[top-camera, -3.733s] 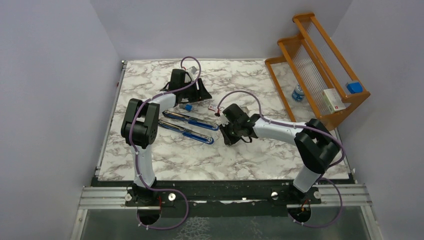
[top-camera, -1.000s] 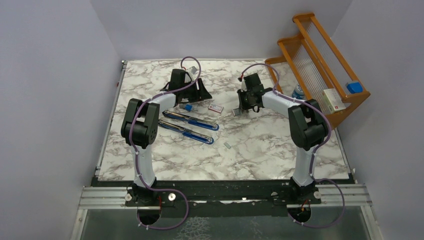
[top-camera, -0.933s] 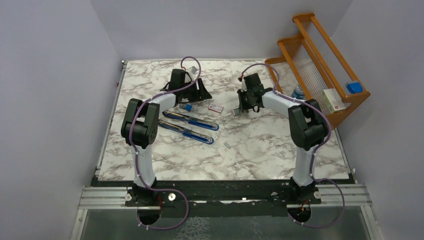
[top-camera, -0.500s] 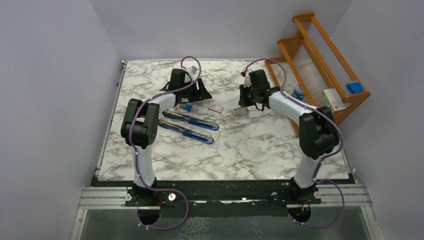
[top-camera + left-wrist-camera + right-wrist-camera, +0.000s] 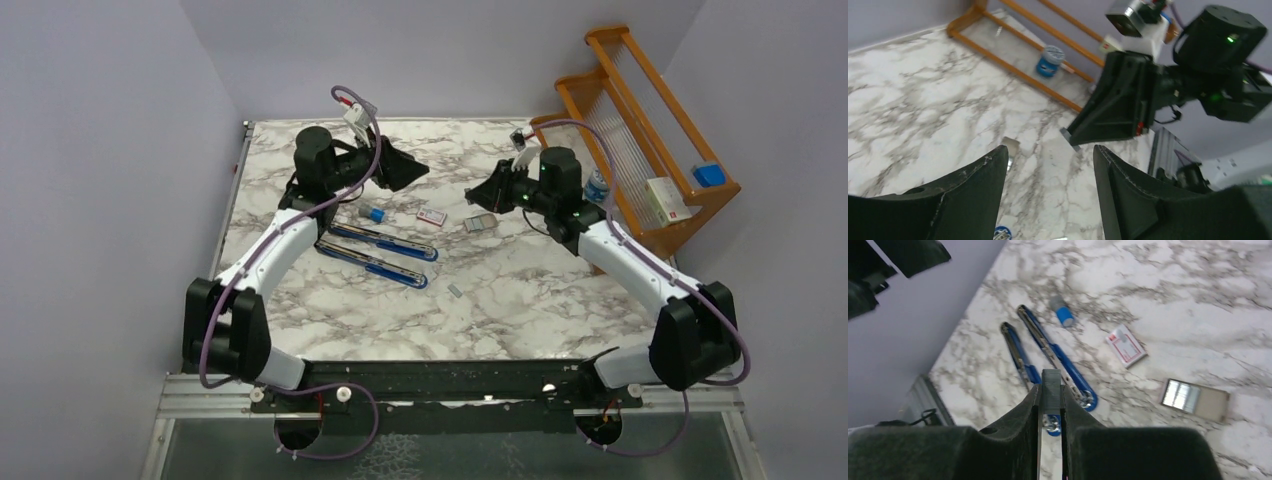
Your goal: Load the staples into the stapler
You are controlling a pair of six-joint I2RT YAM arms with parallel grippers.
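The right gripper (image 5: 1051,391) is closed on a staple strip (image 5: 1051,379), which is clamped upright between the two fingers with its end protruding past the tips. The gripper is held above the table (image 5: 560,300), clear of the surface. The stapler (image 5: 1055,357) lies open on the table just beyond the right fingertips in the wrist view, its two blue halves swung apart. The white box (image 5: 1125,345) with the pink-red label lies to the right of the fingertips, and the open staple tray (image 5: 1194,397) lies further right. A blue-capped cylinder (image 5: 1063,312) lies beyond the far end of the stapler. The left gripper (image 5: 1050,155) is raised, with its fingers spread apart and nothing between them. It faces the right gripper, well apart from it. A separate short strip (image 5: 455,291) lies loose on the table, well apart from both grippers.
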